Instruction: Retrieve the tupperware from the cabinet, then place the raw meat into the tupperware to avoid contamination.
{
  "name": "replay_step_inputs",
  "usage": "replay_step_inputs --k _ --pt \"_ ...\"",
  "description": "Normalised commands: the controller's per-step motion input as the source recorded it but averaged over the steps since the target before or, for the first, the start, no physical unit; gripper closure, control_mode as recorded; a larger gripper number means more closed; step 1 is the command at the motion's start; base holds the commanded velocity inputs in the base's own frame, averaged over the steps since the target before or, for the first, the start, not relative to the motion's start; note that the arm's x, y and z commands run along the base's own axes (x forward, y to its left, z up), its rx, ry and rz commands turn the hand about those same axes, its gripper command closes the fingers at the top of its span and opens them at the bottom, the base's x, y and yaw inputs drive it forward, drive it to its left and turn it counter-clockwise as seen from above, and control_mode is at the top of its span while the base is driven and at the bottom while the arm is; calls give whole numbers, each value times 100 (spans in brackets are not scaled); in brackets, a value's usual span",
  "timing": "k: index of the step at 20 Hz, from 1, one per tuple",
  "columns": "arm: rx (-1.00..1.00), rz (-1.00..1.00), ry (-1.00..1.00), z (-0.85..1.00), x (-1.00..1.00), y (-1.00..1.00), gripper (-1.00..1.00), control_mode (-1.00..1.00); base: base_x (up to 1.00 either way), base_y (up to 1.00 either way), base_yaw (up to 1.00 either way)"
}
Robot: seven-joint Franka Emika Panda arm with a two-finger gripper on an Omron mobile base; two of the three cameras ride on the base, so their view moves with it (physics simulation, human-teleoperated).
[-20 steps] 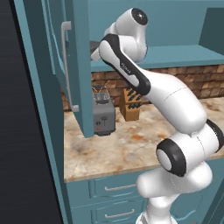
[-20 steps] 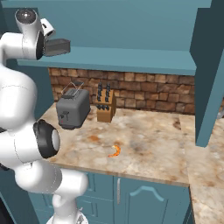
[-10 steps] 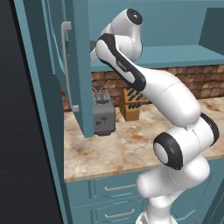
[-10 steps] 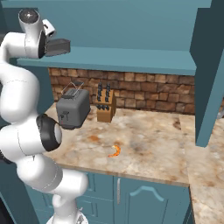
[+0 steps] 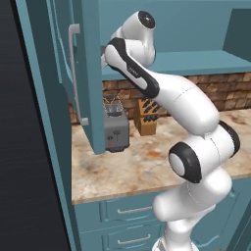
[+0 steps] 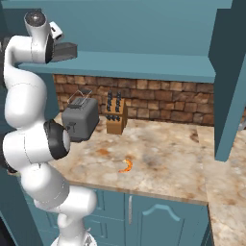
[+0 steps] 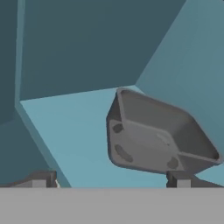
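The grey tupperware [image 7: 153, 135] rests on the shelf inside the teal cabinet [image 7: 78, 43], tilted in the hand view and a short way ahead and to the right. My gripper [image 7: 110, 178] is open, fingertips wide apart, with nothing between them. The right fingertip [image 7: 178, 178] shows just in front of the tub's lower corner. From the right base view the tupperware [image 6: 65, 52] shows as a dark grey block at the shelf's left end, beside my raised hand. The orange raw meat [image 6: 126, 166] lies on the counter. The open cabinet door [image 5: 90, 73] hides my hand in the left base view.
A grey toaster [image 6: 79, 122] and a wooden knife block [image 6: 115, 119] stand at the back of the marble counter [image 6: 163, 163]. The door's silver bar handle [image 5: 73, 73] hangs left of my arm. Teal drawers [image 5: 127, 211] sit below the counter edge.
My upper arm has swung a little left, deeper toward the cabinet opening. The gripper stays open and the tupperware and meat have not moved.
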Motion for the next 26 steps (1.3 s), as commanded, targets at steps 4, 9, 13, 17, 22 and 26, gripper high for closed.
replay_step_inputs --k 4,9,13,17,22,26 --pt "0 0 1 1 16 4 -100 -100 0 0 0" --pt "0 0 1 0 15 11 -100 -100 0 0 0" --pt "0 0 1 0 14 13 -100 -100 0 0 0" --pt "0 0 0 0 15 13 -100 -100 0 0 0" --pt "0 0 2 0 12 13 -100 -100 0 0 0" --pt "0 0 3 0 12 15 -100 -100 0 0 0"
